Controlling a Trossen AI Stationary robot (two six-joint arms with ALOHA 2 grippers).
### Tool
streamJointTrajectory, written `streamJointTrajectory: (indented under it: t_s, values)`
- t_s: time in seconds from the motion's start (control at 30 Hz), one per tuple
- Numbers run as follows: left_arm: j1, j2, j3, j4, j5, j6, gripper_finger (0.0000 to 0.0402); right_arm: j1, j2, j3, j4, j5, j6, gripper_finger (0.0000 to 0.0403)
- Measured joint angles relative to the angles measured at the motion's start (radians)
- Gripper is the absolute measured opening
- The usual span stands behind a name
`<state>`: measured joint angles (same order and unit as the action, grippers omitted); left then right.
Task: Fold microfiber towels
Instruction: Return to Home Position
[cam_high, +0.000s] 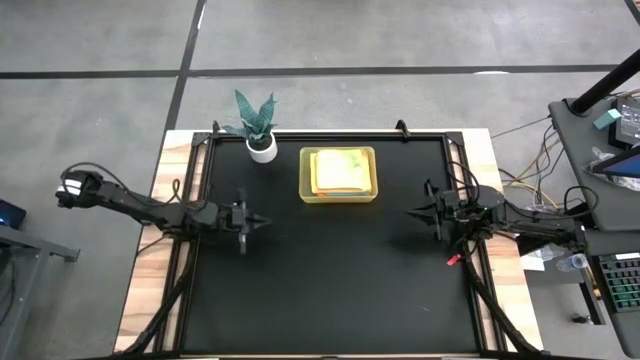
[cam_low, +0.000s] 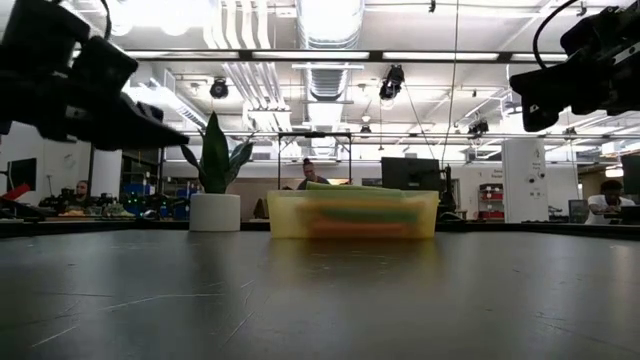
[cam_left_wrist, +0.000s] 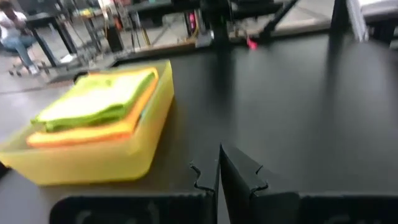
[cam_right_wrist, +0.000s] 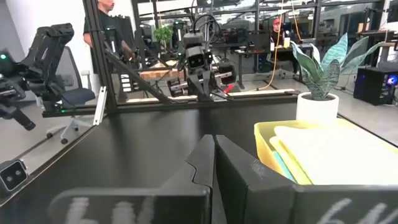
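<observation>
The microfiber towels (cam_high: 340, 170) lie folded in a stack inside a translucent yellow-green bin (cam_high: 308, 188) at the far middle of the black table; a lime green one (cam_left_wrist: 99, 99) lies on top of an orange one (cam_left_wrist: 93, 132). My left gripper (cam_high: 262, 222) hovers shut over the table's left part, pointing toward the right. My right gripper (cam_high: 415, 211) hovers shut over the right part, pointing toward the left. Both are clear of the bin and hold nothing.
A small potted plant (cam_high: 258, 128) in a white pot stands at the far left of the bin. A metal frame (cam_high: 330, 136) runs around the table's edges. The black mat (cam_high: 330, 290) between and in front of the grippers is bare.
</observation>
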<state>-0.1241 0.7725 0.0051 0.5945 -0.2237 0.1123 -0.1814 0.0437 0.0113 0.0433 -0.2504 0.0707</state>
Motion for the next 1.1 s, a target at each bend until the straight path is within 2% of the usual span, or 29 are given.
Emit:
streamJointTrajectory:
  t_s: [0.9,1.0,1.1]
  values:
    - [0.000,0.482,0.006,0.025,-0.002,0.000,0.0000,0.000,0.000,-0.001,-0.001,0.000,-0.001,0.0009]
    - [0.005,0.452,0.002,-0.067,0.001,0.000,0.0000,0.000,0.000,-0.001,-0.001,0.000,-0.001,0.0009]
    - [0.012,0.319,-0.001,-0.279,0.000,0.000,0.0000,0.000,0.000,-0.001,-0.001,0.000,-0.002,0.0009]
